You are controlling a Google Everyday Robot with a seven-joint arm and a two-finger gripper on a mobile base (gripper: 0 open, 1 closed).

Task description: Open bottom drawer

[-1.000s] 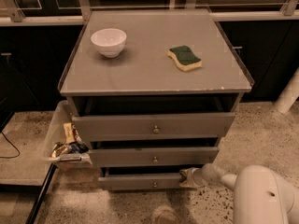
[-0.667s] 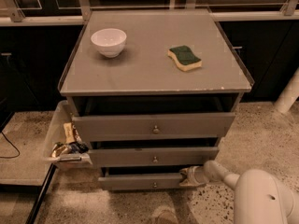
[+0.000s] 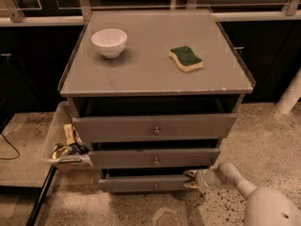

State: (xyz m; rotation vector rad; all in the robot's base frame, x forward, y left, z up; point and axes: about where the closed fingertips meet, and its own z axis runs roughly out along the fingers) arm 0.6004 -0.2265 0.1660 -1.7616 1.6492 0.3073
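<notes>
The bottom drawer (image 3: 136, 183) is the lowest, narrowest grey front of the cabinet, with a small round knob (image 3: 155, 187) at its centre. It stands pulled out a little from the cabinet. My gripper (image 3: 189, 179) is at the drawer's right end, at floor level, with its tips against the upper right corner of the front. My white arm (image 3: 244, 192) reaches in from the lower right.
Two wider grey drawers (image 3: 155, 127) (image 3: 155, 157) sit above, both pulled out somewhat. The cabinet top (image 3: 150, 69) holds a white bowl (image 3: 109, 42) and a green-and-yellow sponge (image 3: 186, 58). A clear bin (image 3: 59, 135) with snack packets hangs at the left. A white post (image 3: 289, 93) stands at right.
My gripper and arm have shifted slightly right along the bottom drawer's right end. The drawer's position looks about the same.
</notes>
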